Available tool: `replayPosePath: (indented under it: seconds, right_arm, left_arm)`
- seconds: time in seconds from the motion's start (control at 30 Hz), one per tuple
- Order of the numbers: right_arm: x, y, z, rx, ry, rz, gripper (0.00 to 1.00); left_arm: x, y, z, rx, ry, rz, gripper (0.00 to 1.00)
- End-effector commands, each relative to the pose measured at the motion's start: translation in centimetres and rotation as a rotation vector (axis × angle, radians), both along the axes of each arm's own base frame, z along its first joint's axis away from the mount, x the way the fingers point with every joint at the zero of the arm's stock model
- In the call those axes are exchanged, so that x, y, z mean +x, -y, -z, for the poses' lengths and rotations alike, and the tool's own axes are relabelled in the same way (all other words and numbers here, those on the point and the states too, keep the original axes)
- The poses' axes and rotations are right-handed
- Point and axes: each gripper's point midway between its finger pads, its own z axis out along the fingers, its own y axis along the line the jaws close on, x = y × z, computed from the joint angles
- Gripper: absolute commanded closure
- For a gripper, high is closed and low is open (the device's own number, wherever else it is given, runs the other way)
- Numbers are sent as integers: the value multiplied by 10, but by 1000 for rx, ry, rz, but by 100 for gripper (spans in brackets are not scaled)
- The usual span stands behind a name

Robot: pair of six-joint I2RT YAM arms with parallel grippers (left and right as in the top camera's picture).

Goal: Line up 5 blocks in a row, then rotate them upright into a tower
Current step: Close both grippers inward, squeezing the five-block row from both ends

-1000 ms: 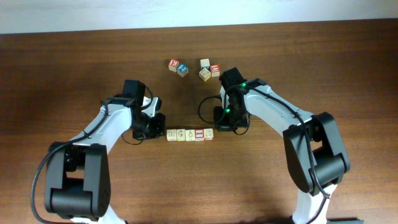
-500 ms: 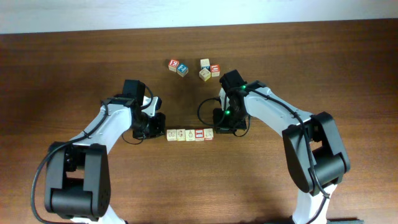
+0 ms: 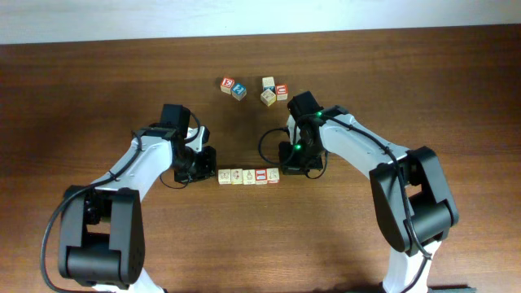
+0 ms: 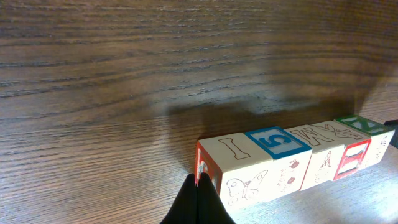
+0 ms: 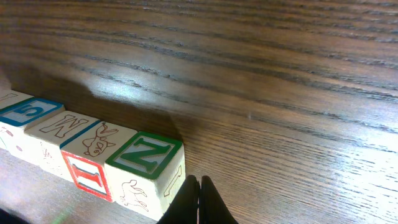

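Bracketing the row of five small pale-wood alphabet cubes [image 3: 249, 176] on the dark wood counter [image 3: 269, 236]: left claw [image 4: 199, 196] pressed together at one end, right claw [image 5: 199, 202] likewise at the other. Next move, I'd judge: opposite sideways nudges, gently, to swing the line.

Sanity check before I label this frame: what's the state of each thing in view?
row of five blocks: lying in one straight line, touching side to side, not gripped.
left gripper: shut, empty, tips at the row's left end.
right gripper: shut, empty, tips by the row's right end.
loose blocks: two groups at the back, apart from the row, untouched.
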Motion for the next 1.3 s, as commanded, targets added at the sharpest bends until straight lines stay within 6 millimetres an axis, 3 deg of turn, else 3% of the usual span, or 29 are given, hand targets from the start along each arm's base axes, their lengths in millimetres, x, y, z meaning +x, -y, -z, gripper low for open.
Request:
replayPosePath:
  seconds: [0.0,0.47,0.63,0.87,1.27]
  right_arm:
    - [-3,-3,-1,14,-8,3,96]
    - [-3,-3,-1,15,-8,3,96]
    - [-3,-3,-1,15,-8,3,95]
    - [-3,-3,-1,15,-11,3,95]
    - [-11,2,7,-12,-85,132,96]
  left_arm:
    - [2,0,1,2,-10,-24,100]
    - [-3,0,1,8,-36,-34,100]
    - [-4,14,1,7,-12,21,100]
    - [-3,12,2,24,-4,20,100]
    - [-2,12,2,23,-1,20,100]
